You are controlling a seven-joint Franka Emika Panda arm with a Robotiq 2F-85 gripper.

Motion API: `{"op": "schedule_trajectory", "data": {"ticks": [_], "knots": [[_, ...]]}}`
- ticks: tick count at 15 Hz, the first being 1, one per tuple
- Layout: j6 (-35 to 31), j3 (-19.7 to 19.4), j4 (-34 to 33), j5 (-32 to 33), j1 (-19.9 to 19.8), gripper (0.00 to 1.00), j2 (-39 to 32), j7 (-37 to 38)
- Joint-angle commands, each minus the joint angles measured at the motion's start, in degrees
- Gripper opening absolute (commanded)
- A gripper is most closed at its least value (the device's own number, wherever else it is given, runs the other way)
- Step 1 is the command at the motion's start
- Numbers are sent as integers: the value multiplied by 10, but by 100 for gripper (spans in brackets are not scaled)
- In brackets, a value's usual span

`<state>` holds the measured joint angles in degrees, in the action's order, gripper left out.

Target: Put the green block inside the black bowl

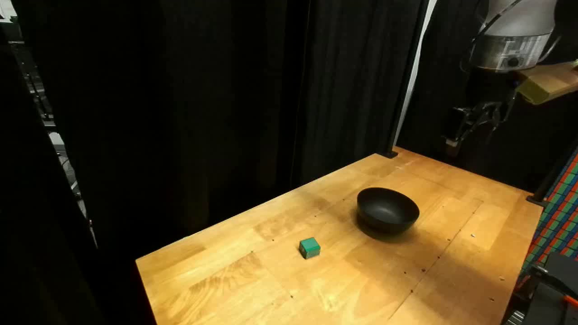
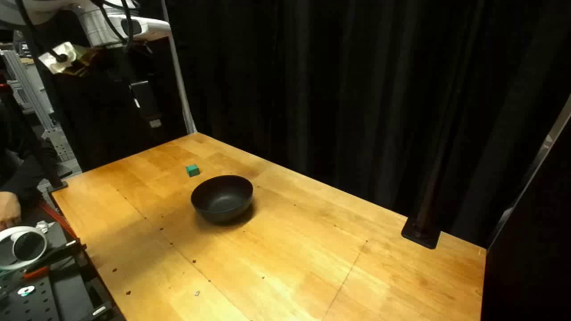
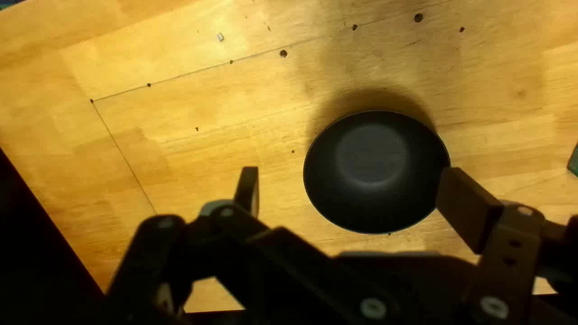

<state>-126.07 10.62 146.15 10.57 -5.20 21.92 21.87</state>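
Observation:
The small green block sits on the wooden table, apart from the bowl. It shows in both exterior views, and a sliver of it shows at the right edge of the wrist view. The round black bowl stands upright on the table with nothing in it; it also shows in an exterior view and in the wrist view. My gripper is open with nothing between its fingers. It hangs well above the table; in an exterior view it is dark against the curtain.
The wooden table has black curtains along its side. A post with a black base is fixed on the table edge. Beside the table are a dark cart with a white round object and a person's hand.

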Motion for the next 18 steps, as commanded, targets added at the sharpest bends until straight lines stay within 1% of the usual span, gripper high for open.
{"op": "schedule_trajectory", "data": {"ticks": [1, 2, 5, 6, 7, 9, 11, 12, 13, 14, 16, 18], "knots": [[2, -11, -3, 5, 12, 100, -1, 4], [2, -11, -5, 5, 12, 100, 0, 4], [-15, 25, -19, 21, 37, 100, -42, 27], [-34, 43, -26, 22, 53, 100, -67, 37], [-51, 51, -32, 12, 67, 100, -87, 39], [-87, 83, -58, 27, 89, 100, -147, 86], [-116, 106, -95, 66, 106, 100, -212, 145], [-135, 111, -113, 114, 115, 100, -245, 187], [-150, 106, -133, 147, 130, 100, -276, 211], [-163, 97, -155, 197, 147, 100, -311, 253], [-170, 62, -203, 278, 192, 100, -380, 325], [-174, 27, -255, 320, 234, 100, -451, 358]]}}
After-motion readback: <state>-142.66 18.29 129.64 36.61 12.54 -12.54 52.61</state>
